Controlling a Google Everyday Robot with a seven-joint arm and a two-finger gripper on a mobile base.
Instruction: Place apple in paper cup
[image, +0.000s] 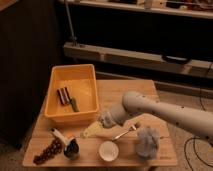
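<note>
Gripper (93, 130) near the paper cup (108, 150), apple unseen

Camera view: the gripper hangs low between the yellow bin (70, 119) and the paper cup. It grips nothing, and the apple does not show. Probably the pick stage; next, centre over the cup's mouth.

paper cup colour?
The paper cup is white, seen best in camera view. The gripper hangs behind it, to its left.
</note>
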